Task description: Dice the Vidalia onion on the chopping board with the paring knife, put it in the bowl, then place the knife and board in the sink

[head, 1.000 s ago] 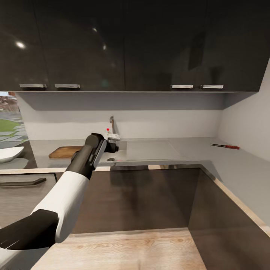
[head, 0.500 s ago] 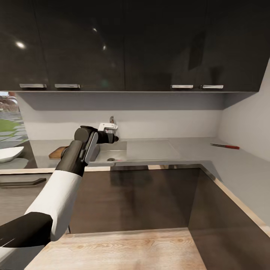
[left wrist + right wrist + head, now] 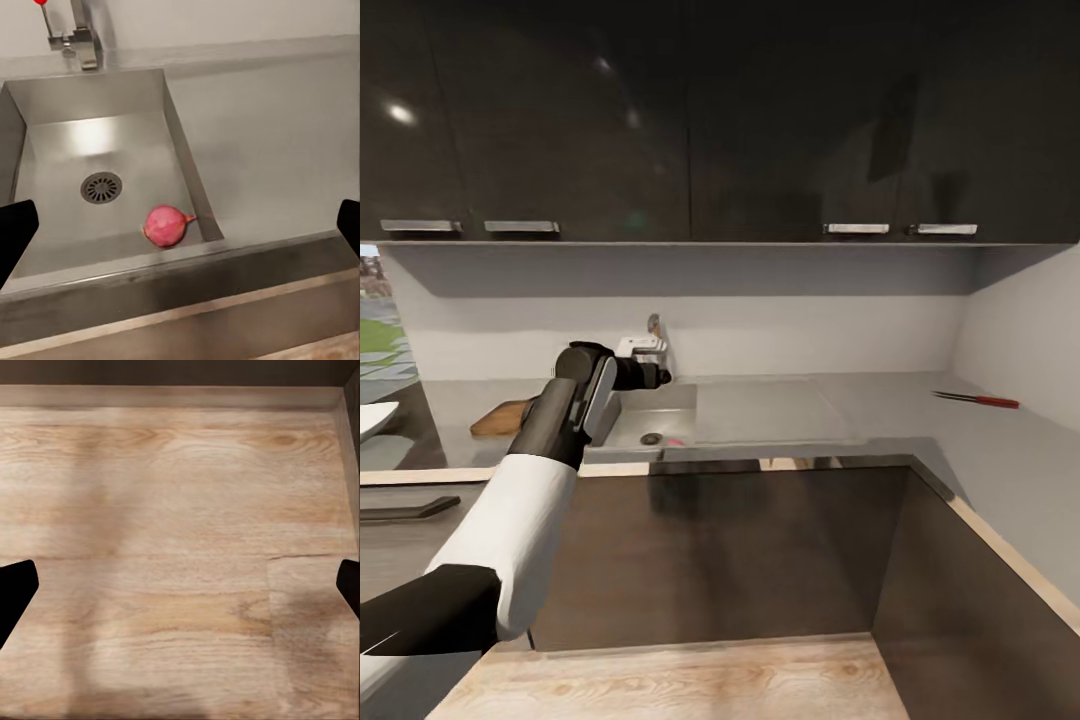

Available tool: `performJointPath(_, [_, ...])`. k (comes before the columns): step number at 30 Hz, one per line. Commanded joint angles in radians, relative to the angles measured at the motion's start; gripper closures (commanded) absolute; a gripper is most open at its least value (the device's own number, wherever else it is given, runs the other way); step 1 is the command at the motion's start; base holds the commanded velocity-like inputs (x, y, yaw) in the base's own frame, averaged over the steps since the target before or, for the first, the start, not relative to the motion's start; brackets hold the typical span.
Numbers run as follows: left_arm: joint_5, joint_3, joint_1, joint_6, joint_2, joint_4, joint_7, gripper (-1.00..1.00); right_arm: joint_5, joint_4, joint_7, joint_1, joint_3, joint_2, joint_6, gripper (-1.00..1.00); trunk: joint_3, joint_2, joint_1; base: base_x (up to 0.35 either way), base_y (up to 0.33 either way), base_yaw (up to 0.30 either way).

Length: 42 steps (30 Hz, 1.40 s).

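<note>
The head camera looks forward at the grey steel sink [image 3: 660,420]; the left wrist camera looks down into it up close, and the right wrist camera faces the pale wooden floor [image 3: 180,547].

Right pincer [image 3: 180,585] spread wide, dark fingertips [image 3: 15,589] at both edges, pale wooden floor [image 3: 180,510] below

One Vidalia onion [image 3: 166,226], one sink [image 3: 97,105], one tap [image 3: 81,34], one drain [image 3: 101,187]. One chopping board [image 3: 500,418], one paring knife [image 3: 977,400], one bowl [image 3: 372,419]. Four cabinet handles [image 3: 857,229].
</note>
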State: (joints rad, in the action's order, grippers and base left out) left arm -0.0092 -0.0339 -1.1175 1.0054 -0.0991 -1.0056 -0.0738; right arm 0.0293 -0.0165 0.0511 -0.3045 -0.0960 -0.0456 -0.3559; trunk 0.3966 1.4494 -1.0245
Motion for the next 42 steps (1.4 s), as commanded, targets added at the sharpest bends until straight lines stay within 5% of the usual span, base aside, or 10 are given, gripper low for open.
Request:
performJointPath(1, [-0.002, 0.0, -0.001, 0.003, 0.0, 0.007, -0.003, -1.0, 0.003, 0.002, 0.005, 0.0, -0.008, -0.001, 0.009, -1.0, 0.001, 0.001, -0.001, 0.317, 0.0, 0.0])
performJointPath(11, [-0.003, -0.001, -0.001, 0.0, -0.002, 0.092, -0.006, -1.0, 0.009, 0.003, 0.004, 0.026, -0.007, 0.0, 0.121, -1.0, 0.001, 0.001, -0.001, 0.308, 0.0, 0.0])
performJointPath(19, [-0.003, 0.0, 0.002, -0.001, 0.003, 0.129, -0.006, -1.0, 0.12, 0.003, 0.004, 0.05, -0.007, 0.002, 0.164, -1.0, 0.001, 0.001, -0.001, 0.126, 0.0, 0.0])
performJointPath(26, [0.006, 0.002, 0.002, -0.001, 0.004, 0.172, -0.006, -1.0, 0.154, 0.003, 0.005, 0.055, -0.007, 0.005, 0.179, -1.0, 0.001, 0.001, -0.001, 0.012, 0.0, 0.0])
performJointPath(35, [0.015, 0.165, 0.002, -0.006, 0.0, 0.255, -0.005, -1.0, 0.158, 0.003, 0.007, 0.056, -0.007, 0.006, 0.183, -1.0, 0.001, 0.001, -0.001, 0.0, 0.0, 0.0])
performJointPath(42, [0.014, 0.188, 0.002, -0.008, -0.002, 0.294, -0.003, -1.0, 0.158, 0.003, 0.023, 0.056, -0.007, 0.008, 0.184, -1.0, 0.001, 0.001, -0.001, 0.0, 0.0, 0.0])
